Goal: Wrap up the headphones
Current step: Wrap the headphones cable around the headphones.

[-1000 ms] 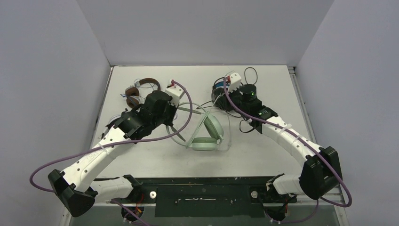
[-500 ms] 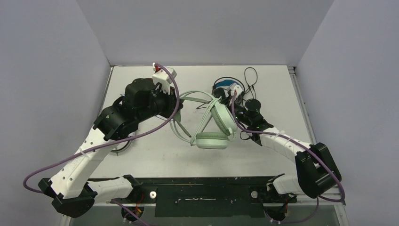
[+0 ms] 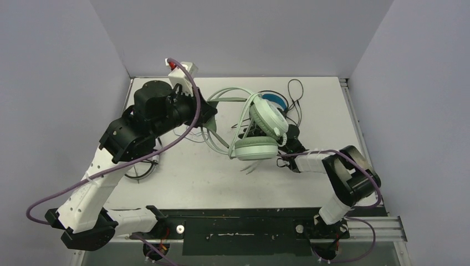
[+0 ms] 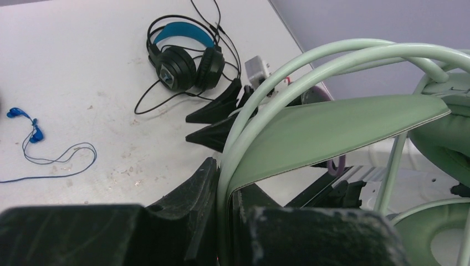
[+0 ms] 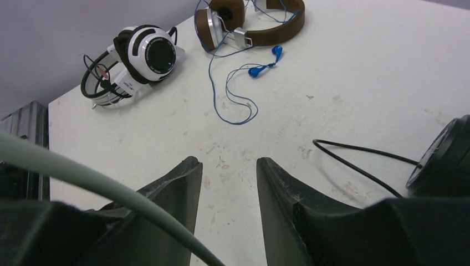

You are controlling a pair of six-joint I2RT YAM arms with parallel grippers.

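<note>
My left gripper (image 4: 228,185) is shut on the headband of the mint green headset (image 3: 265,119) and holds it up off the table; in the top view that gripper (image 3: 206,112) is left of the ear cups. My right gripper (image 5: 227,166) is open and empty, low over the table, with the mint cord (image 5: 83,172) crossing in front of its left finger. In the top view it is mostly hidden under the mint headset. The black headset with the blue headband (image 4: 183,55) lies at the back. The white headset (image 5: 138,61) and the brown headset (image 5: 249,22) lie at the left.
Blue earbuds (image 5: 266,61) with a thin blue cord lie on the table near the brown headset and also show in the left wrist view (image 4: 27,127). A black cord (image 5: 360,160) runs across the table by the right gripper. Grey walls close in the table.
My left gripper has lifted the mint headset up and toward the back. My right arm has folded back, and its gripper has dropped from the black headset to under the mint one.
</note>
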